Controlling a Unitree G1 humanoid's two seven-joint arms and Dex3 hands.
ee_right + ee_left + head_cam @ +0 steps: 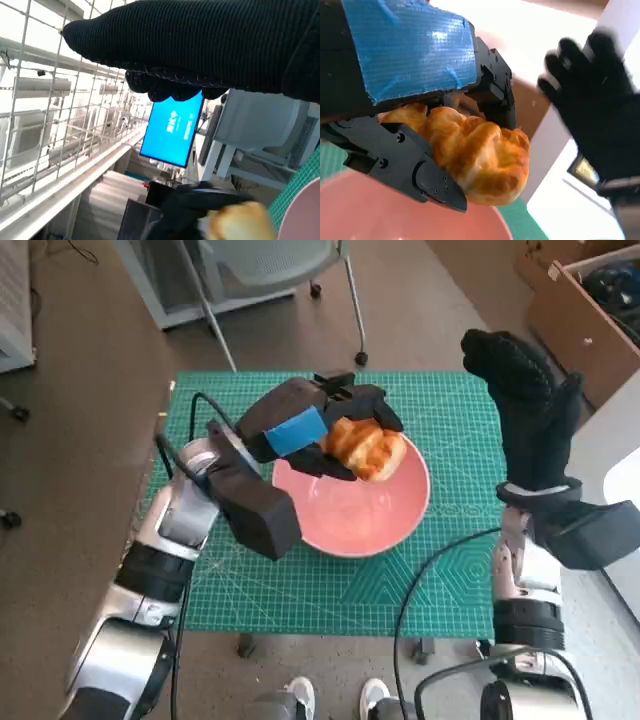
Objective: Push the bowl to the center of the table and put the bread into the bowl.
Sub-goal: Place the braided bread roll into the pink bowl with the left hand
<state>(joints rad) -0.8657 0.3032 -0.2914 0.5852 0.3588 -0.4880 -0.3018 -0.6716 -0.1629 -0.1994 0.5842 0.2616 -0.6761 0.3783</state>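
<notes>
A pink bowl (350, 515) sits near the middle of the green cutting mat (450, 570). My left hand (300, 425) grips a golden bread roll (368, 448) and holds it over the bowl's far rim. In the left wrist view the bread (480, 155) sits between the black fingers (420, 175), above the pink bowl (395, 215). My right hand (525, 400) is raised off the table to the right of the bowl, fingers spread, holding nothing. The right wrist view shows the glove (210, 45), with the bread (240, 225) and the bowl's rim (300, 220) blurred.
An office chair (270, 270) stands beyond the table's far edge. Cardboard boxes (580, 310) are at the far right. A person's shoes (335, 700) show by the near edge. A cable (420, 590) hangs over the mat by my right arm.
</notes>
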